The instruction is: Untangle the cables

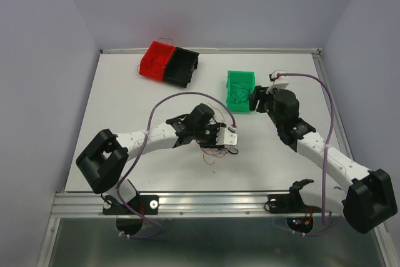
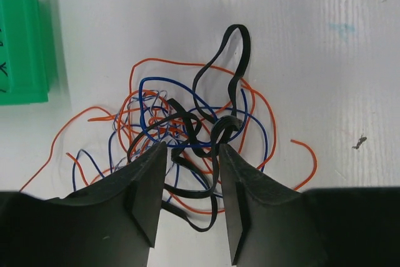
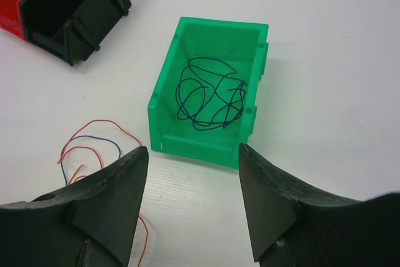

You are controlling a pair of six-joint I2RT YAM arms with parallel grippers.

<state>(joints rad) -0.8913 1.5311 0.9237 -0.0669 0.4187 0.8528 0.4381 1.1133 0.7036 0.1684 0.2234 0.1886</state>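
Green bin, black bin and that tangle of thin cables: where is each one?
green bin (image 3: 200,137), right wrist view, on its near outer wall.
black bin (image 3: 100,22), right wrist view, on its outer side wall.
tangle of cables (image 2: 178,119), left wrist view, on a black strand in the knot's middle.

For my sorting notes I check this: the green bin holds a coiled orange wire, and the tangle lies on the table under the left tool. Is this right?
Not quite: the wire in the green bin is dark blue, not orange (right wrist view). The tangle does lie on the table under the left tool.
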